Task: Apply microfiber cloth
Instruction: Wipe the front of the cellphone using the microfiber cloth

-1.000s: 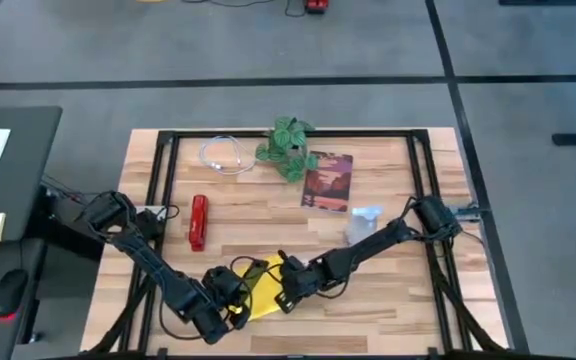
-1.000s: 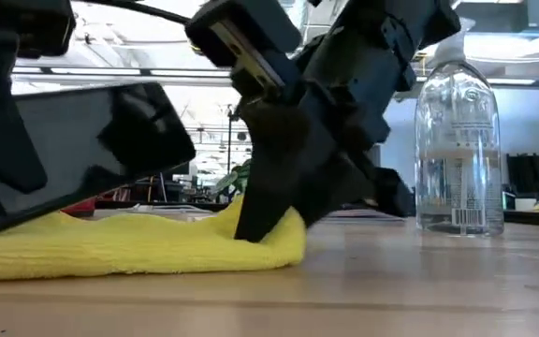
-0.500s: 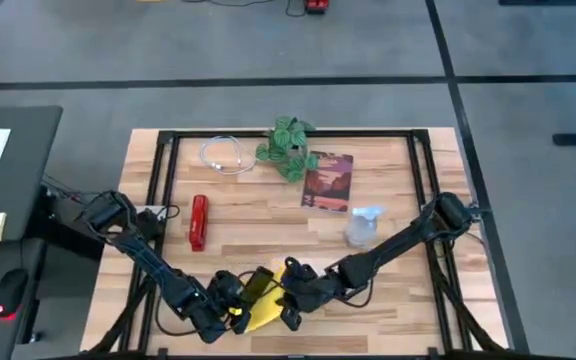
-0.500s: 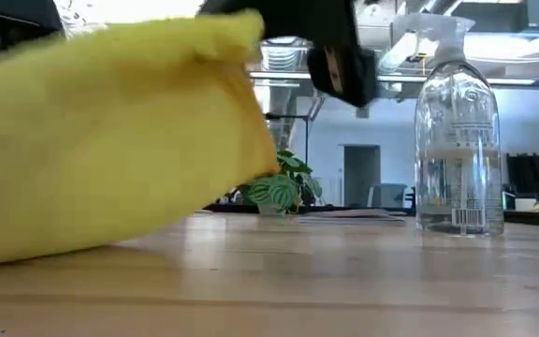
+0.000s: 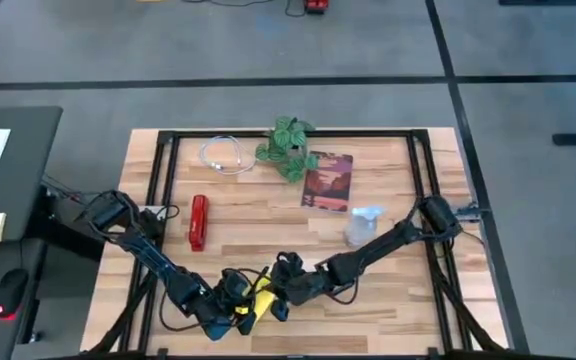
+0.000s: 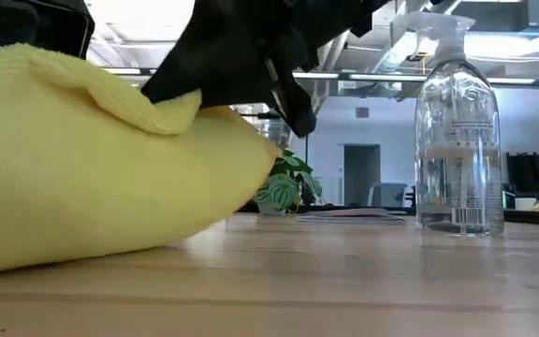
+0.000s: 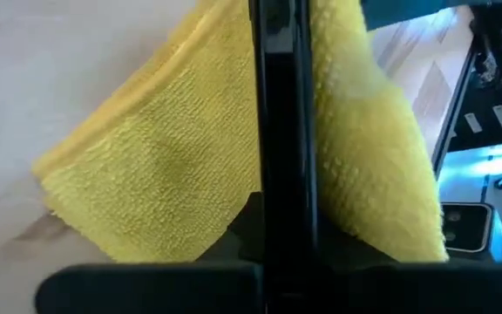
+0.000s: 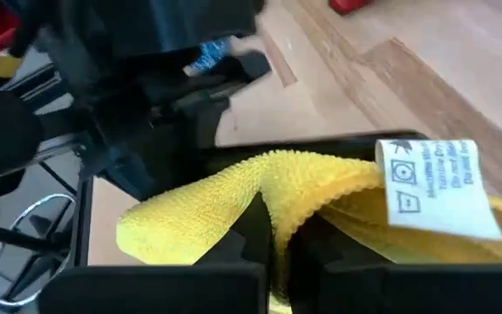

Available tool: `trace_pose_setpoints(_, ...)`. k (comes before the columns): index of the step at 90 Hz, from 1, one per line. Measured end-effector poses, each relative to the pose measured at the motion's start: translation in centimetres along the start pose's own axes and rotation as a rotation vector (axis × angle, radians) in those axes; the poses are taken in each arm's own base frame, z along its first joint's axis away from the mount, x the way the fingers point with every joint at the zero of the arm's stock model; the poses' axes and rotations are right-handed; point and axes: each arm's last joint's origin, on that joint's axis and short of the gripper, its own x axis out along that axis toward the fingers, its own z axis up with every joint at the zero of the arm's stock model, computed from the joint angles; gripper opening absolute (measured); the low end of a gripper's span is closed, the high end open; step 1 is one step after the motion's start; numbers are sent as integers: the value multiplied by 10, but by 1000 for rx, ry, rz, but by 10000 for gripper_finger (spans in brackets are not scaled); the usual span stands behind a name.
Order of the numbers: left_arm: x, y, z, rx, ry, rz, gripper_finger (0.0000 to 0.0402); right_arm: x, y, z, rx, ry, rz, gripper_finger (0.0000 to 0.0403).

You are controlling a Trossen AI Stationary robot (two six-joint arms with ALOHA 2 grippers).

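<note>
Where the 2 arms meet at the near edge of the worktop point(image 5: 388, 310), the right hand point(image 5: 276, 296) pinches a fold of the microfiber cloth point(image 5: 256, 300), its dark fingers point(image 8: 260, 228) closed on the yellow fabric with the white care label point(image 8: 434, 187) just beside them. Touching that cloth from the other side, the left hand point(image 5: 230, 300) grips a black smartphone point(image 7: 281, 131) edge-on, and the cloth drapes over both faces of the phone. Seen from worktop height, the cloth point(image 6: 92, 178) bulges in a big yellow heap that rests on the wood. Beyond the cloth, toward the right arm's base, stands a clear spray bottle point(image 6: 457, 140). Farther from the cloth lie a dark red book point(image 5: 328, 182), a potted plant point(image 5: 288, 148), a coiled white cable point(image 5: 223, 155) and a red object point(image 5: 199, 221).
</note>
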Motion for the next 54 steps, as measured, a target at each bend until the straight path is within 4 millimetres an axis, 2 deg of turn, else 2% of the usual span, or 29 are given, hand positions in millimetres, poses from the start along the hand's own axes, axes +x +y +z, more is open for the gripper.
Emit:
trace_pose_setpoints(10, 1, 0, 1, 12, -4, -4, 0, 6, 6, -12, -40, 29, 77, 0)
trace_pose_setpoints(26, 1, -3, 2, 41, -7, -31, 0, 10, 8, -30, -50, 96, 75, 0)
trace_pose_setpoints(41, 1, -5, 2, 40, -7, -41, 0, 2, 9, -22, -52, 103, 66, 0)
trace_pose_setpoints(54, 0, -8, 2, 51, -4, -61, 0, -4, 16, -6, -60, -9, 118, 0)
